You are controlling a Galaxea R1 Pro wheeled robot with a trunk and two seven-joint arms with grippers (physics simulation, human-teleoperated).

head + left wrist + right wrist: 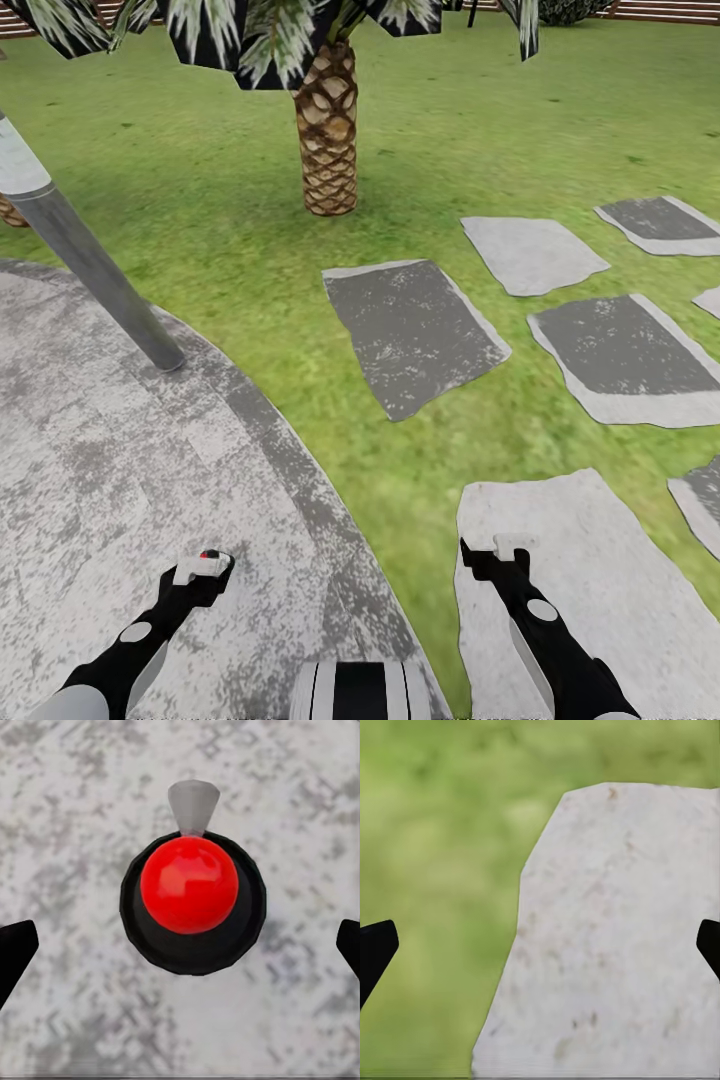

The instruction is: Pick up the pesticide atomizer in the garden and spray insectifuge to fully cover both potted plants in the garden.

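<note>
The pesticide atomizer is in view; the potted plants are out of view. I face the garden lawn (200, 190) with flat grey stepping stones (412, 330) and the round grey patio (90, 450). My left gripper (203, 567) hangs low over the patio, open. In the left wrist view its fingertips (16, 949) stand wide apart around a red ball on a black round base (190, 885) with a grey tapered piece; it is the atomizer, seen from above. My right gripper (505, 548) is open over a pale stepping stone (615, 945) beside grass.
A palm trunk (328, 130) stands on the lawn straight ahead, its fronds overhead. A grey metal pole (95, 270) rises slanted from the patio's edge at left. More stepping stones (620, 350) lie to the right. A brown fence (660, 10) runs along the far back.
</note>
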